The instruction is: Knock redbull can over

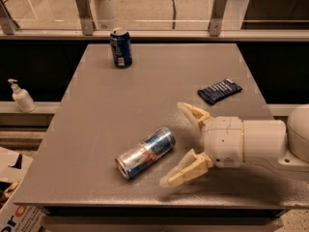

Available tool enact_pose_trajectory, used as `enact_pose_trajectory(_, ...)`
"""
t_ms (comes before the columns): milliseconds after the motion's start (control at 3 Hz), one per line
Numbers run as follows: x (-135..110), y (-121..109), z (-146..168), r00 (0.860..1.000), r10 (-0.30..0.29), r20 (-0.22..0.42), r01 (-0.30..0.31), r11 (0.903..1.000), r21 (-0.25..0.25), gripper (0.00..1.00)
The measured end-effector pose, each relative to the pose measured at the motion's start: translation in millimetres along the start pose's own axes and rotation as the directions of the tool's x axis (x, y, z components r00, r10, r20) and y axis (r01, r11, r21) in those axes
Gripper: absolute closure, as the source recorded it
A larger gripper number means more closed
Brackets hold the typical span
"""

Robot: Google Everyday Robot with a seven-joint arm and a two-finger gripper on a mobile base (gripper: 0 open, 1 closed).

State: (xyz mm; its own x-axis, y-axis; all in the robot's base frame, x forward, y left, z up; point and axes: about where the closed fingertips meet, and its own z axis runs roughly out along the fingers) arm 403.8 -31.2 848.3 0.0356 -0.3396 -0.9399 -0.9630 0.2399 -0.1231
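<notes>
The redbull can (145,152), silver and blue with red marking, lies on its side on the grey table (120,105) near the front, its silver top pointing to the front left. My gripper (176,146) is open just to the right of the can, its two pale fingers (186,170) spread wide and pointing left. The fingers stand apart from the can and hold nothing.
A darker blue can (120,47) stands upright at the table's back left. A dark blue packet (219,91) lies at the right. A white pump bottle (21,96) stands on a ledge to the left. A cardboard box (14,207) sits at the front left.
</notes>
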Motion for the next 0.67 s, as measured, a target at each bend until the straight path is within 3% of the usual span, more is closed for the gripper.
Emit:
enact_pose_trajectory(333,-0.3,-8.8,-14.6,0.996,0.037,0.085,-0.041,0.9982,0.044,0.0)
enact_pose_trajectory(667,-0.3,-8.8,-14.6,0.996,0.037,0.085,-0.041,0.9982,0.044,0.0)
